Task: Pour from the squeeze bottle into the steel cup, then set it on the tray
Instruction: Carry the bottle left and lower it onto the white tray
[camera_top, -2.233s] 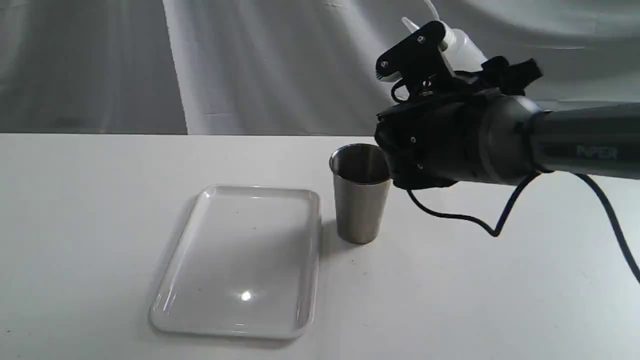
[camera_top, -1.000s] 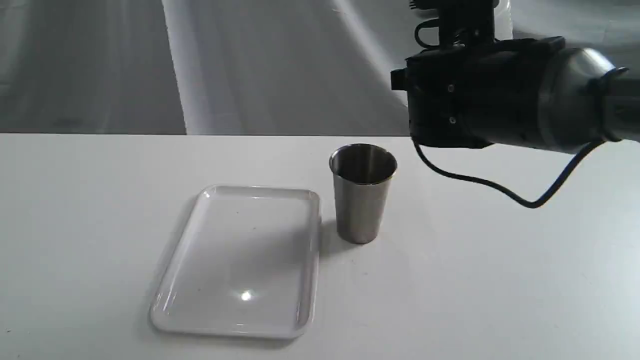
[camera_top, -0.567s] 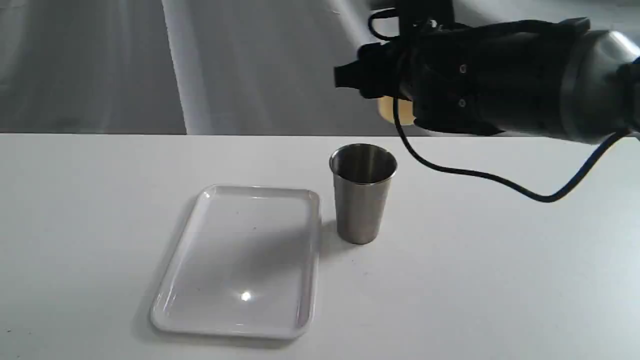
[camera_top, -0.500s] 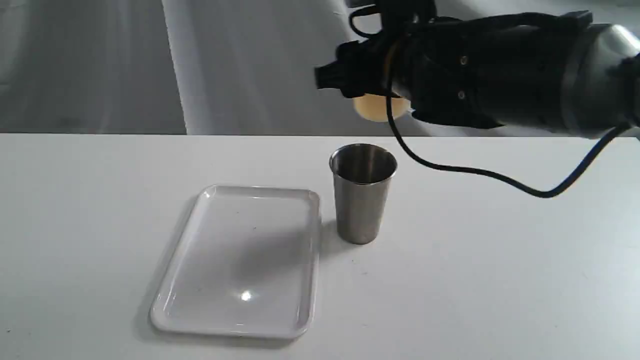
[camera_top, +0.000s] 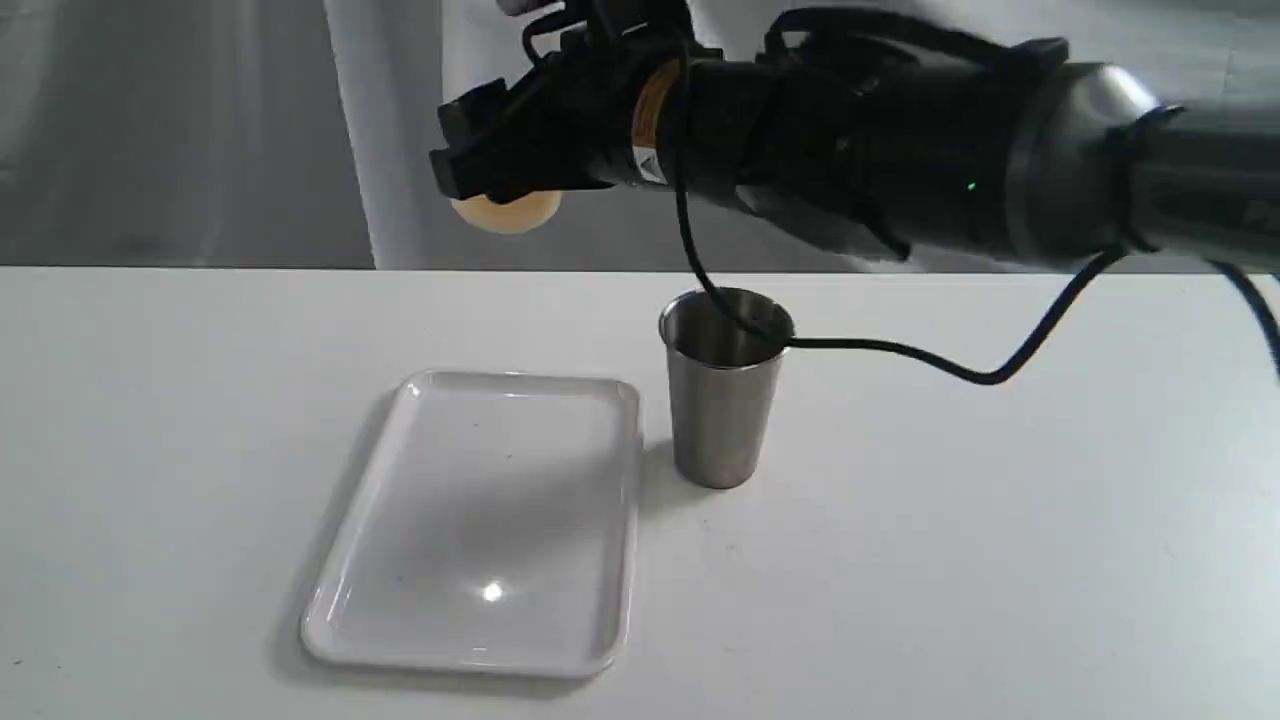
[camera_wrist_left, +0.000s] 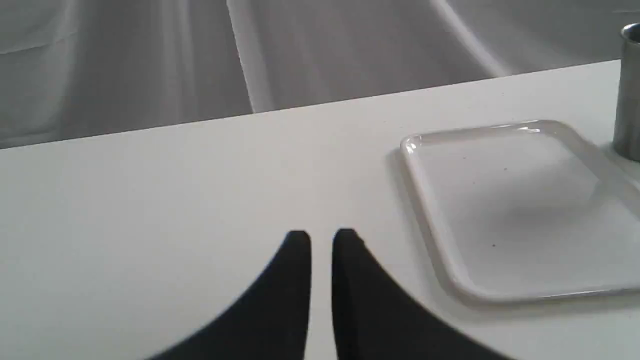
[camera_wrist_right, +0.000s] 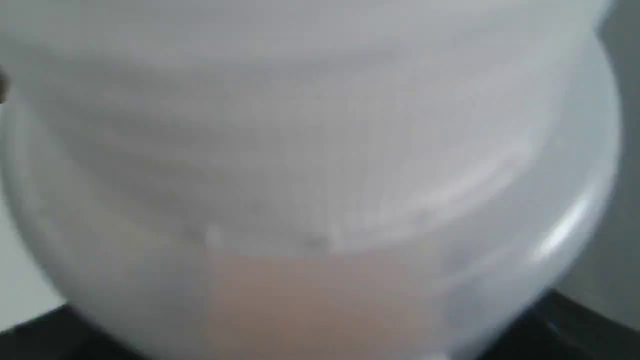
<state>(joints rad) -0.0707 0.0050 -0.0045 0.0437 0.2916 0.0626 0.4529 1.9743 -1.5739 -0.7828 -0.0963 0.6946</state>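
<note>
Right gripper (camera_top: 500, 175) pinching the bottle (camera_top: 505, 212) mid-air, tray (camera_top: 480, 500) side of the cup (camera_top: 722, 400), so placing step, I reckon; nxt: lower it upright onto tray, let go.

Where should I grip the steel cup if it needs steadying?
Take the steel cup around its mid wall, jaws level, from the near side. It stands upright, round and slightly tapered; in the exterior view the tray lies close on its left and a cable crosses its rim.
</note>
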